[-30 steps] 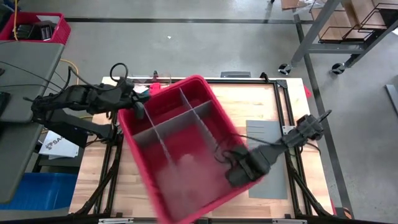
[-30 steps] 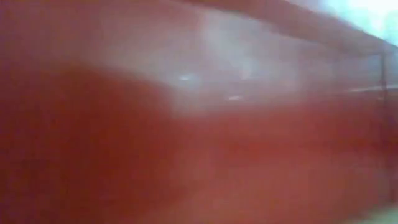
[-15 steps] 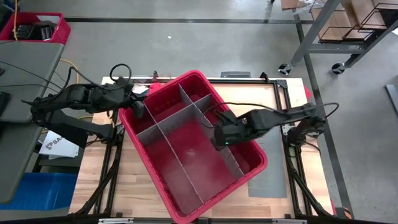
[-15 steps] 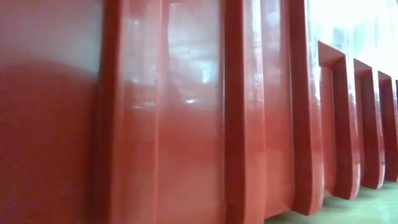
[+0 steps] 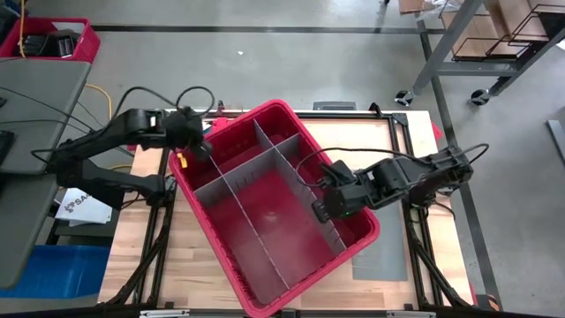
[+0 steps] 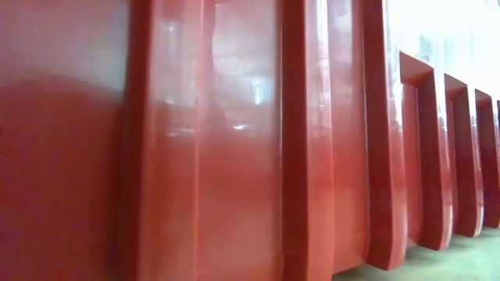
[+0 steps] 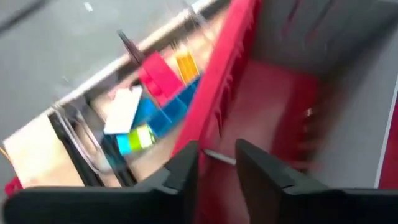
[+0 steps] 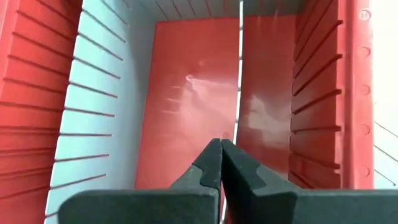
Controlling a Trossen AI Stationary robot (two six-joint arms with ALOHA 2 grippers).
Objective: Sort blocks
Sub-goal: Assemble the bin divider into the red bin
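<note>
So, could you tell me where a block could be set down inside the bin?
The red bin's compartments between the grey dividers look bare. The right gripper hangs over the right-hand one; the left gripper crowds the far-left corner, where blocks lie outside.

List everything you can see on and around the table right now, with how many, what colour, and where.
Large red plastic bin: one, red, set askew across the wooden table.
Grey slotted divider sheets: several, grey, upright inside the bin, splitting it into compartments; no blocks show inside.
Flat grey sheet: one, grey, on the table by the bin's right side.
Small plastic toy bricks: several, red, blue, yellow, green, orange, outside the bin's left wall.
Left gripper: one, dark, at the bin's left rim, slightly open.
Right gripper: one, dark, inside the bin over a divider, shut.
</note>
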